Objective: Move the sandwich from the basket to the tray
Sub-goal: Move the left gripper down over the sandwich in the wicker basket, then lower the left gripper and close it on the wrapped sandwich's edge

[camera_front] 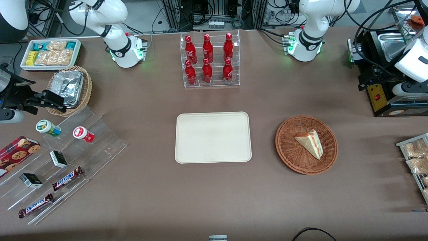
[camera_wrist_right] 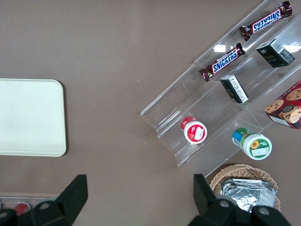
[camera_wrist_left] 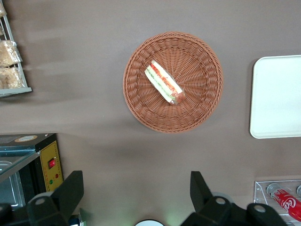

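Sandwich (camera_front: pixel 310 143), a small triangular wedge of pale bread with red, orange and green filling along one edge, lies in the round reddish-brown woven wicker basket (camera_front: pixel 291 157), a bit off centre, with bare weave all round it. My left arm's gripper (camera_wrist_left: pixel 134 197) hangs high over bare brown tabletop (camera_front: pixel 214 197), near the basket but not over it, black fingers (camera_wrist_left: pixel 70 190) spread wide, holding nothing. I see open table between gripper and basket rim. Flat cream-white rectangular tray (camera_front: pixel 213 137) with rounded corners sits beside the basket toward the parked arm's end, a clear strip of table between them; its surface is bare. Clear acrylic rack of red bottles (camera_front: pixel 210 60) stands farther from the front camera than the tray, well apart from it. Black machine with a yellow panel (camera_front: pixel 379 93) sits toward the working arm's end, a wire rack of bagged snacks (camera_front: pixel 416 160) nearer the front camera than it. Stepped clear display with candy bars (camera_front: pixel 67 177) lies toward the parked arm's end.
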`<action>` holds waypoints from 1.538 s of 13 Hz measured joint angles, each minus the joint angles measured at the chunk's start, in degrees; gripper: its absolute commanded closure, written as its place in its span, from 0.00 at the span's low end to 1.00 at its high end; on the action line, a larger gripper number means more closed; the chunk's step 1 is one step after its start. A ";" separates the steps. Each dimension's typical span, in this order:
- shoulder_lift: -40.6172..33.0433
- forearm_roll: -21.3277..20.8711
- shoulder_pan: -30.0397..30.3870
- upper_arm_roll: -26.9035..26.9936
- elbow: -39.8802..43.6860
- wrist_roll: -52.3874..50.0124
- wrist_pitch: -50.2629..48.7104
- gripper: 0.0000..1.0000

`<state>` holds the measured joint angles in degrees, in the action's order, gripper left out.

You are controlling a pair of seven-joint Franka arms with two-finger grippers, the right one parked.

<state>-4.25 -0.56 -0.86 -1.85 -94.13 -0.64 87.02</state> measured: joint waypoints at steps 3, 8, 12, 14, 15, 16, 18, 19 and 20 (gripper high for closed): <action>0.35 -0.01 0.00 -0.01 0.00 0.00 0.00 0.00; 5.54 -0.01 -0.04 -0.11 -0.05 -10.20 2.40 0.00; 12.50 -0.01 -0.30 -0.59 -0.06 -29.74 7.77 0.00; 15.20 -0.01 -0.69 -0.84 -0.07 -38.46 11.37 0.00; 16.63 -0.01 -1.24 -0.88 -0.10 -42.31 13.08 0.00; 18.07 -0.01 -1.97 -0.90 -0.13 -44.88 14.44 0.00; 20.62 -0.03 -3.37 -0.92 -0.31 -47.74 16.60 0.00; 21.51 -0.10 -3.87 -0.93 -0.84 -48.57 17.90 0.00; 22.17 -0.66 -4.40 -0.93 -1.99 -49.26 19.28 0.00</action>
<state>17.92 -1.22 -5.25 -2.78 -96.11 -49.90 106.29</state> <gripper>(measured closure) 0.000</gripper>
